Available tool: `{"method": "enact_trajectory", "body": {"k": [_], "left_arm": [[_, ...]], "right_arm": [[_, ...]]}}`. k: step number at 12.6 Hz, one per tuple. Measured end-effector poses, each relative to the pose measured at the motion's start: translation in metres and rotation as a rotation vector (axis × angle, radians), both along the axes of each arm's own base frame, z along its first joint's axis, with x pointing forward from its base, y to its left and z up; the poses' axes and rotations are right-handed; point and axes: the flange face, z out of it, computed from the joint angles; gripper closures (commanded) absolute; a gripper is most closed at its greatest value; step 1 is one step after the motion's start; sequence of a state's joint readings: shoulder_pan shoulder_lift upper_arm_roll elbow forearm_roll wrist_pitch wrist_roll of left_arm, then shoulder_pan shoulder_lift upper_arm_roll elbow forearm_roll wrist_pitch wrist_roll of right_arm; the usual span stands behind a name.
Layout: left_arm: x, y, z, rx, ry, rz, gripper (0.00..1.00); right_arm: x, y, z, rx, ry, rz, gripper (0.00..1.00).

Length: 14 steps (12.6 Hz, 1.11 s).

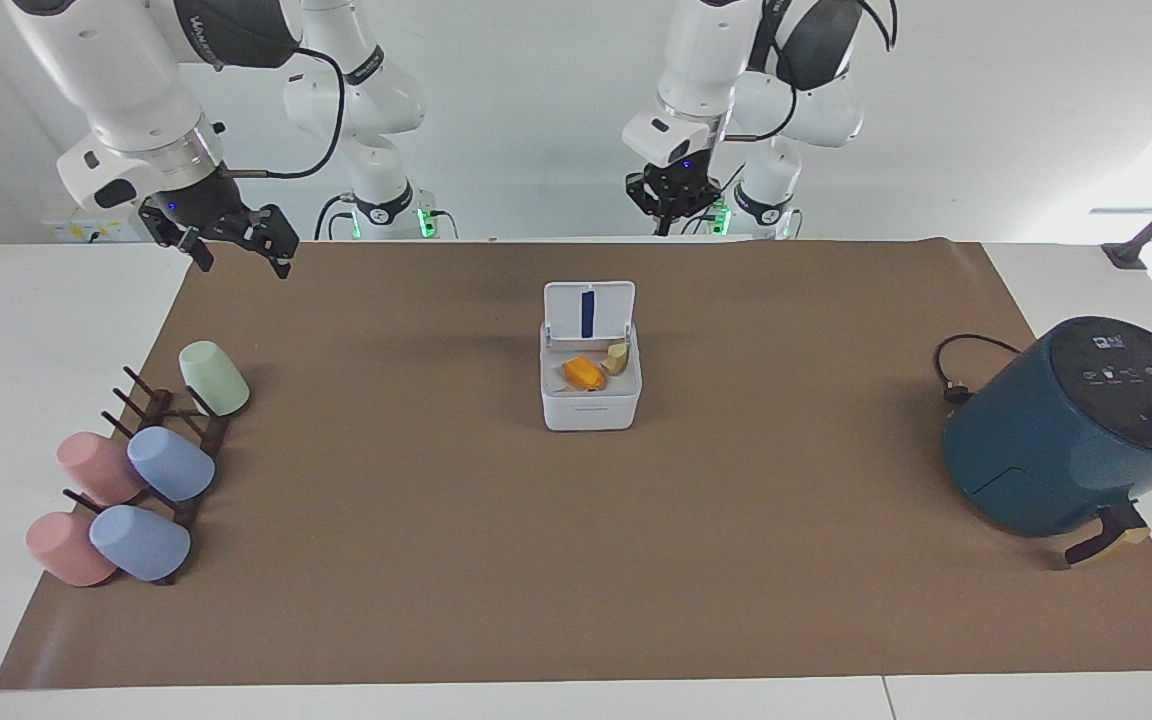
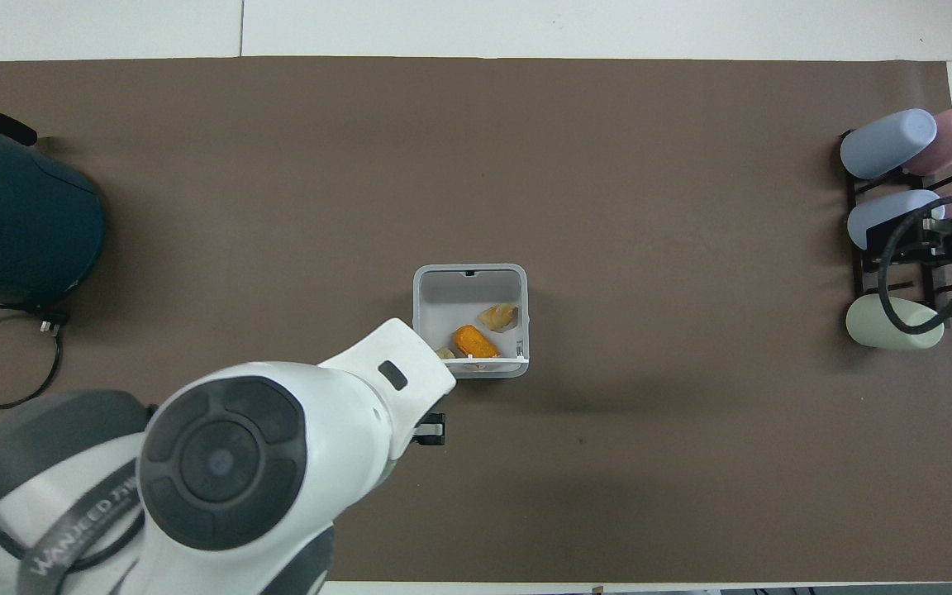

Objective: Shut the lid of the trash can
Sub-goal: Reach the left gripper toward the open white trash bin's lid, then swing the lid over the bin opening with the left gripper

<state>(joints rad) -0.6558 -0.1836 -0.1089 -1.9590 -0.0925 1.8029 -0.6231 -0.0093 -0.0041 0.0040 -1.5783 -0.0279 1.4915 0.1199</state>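
The white square trash can [image 1: 591, 400] stands mid-mat; it also shows in the overhead view [image 2: 470, 285]. Its lid [image 1: 589, 308] stands upright on the hinge at the can's robot-side edge, blue stripe showing, and is seen edge-on from overhead [image 2: 470, 359]. An orange scrap [image 1: 584, 373] and beige scraps lie inside. My left gripper [image 1: 674, 212] hangs high over the mat between the can and the robots' edge, well above the lid and not touching it; it also shows in the overhead view [image 2: 430, 430]. My right gripper [image 1: 243, 262] waits open, raised over the right arm's end of the mat.
A dark teal air fryer [image 1: 1076, 430] with its black cord [image 1: 956, 370] stands at the left arm's end. A dark cup rack [image 1: 176, 440] with several pastel cups lies at the right arm's end. My left arm [image 2: 228, 463] covers much of the overhead view.
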Motion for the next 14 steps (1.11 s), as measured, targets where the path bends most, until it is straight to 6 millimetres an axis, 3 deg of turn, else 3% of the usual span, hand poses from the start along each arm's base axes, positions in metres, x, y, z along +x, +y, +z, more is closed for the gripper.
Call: {"method": "enact_trajectory", "body": {"k": [2, 7, 10, 14], "left_arm": [[-0.016, -0.024, -0.020, -0.031, -0.028, 0.014, 1.00], [-0.004, -0.045, -0.055, -0.064, -0.044, 0.056, 1.00], [0.009, -0.048, -0.058, -0.094, -0.068, 0.080, 1.00], [0.040, -0.041, -0.059, -0.125, -0.092, 0.133, 1.00]], "right_arm": [[0.000, 0.000, 0.000, 0.000, 0.000, 0.000, 0.00], [0.000, 0.000, 0.000, 0.000, 0.000, 0.000, 0.00], [0.000, 0.000, 0.000, 0.000, 0.000, 0.000, 0.00], [0.000, 0.000, 0.000, 0.000, 0.000, 0.000, 0.00]]}}
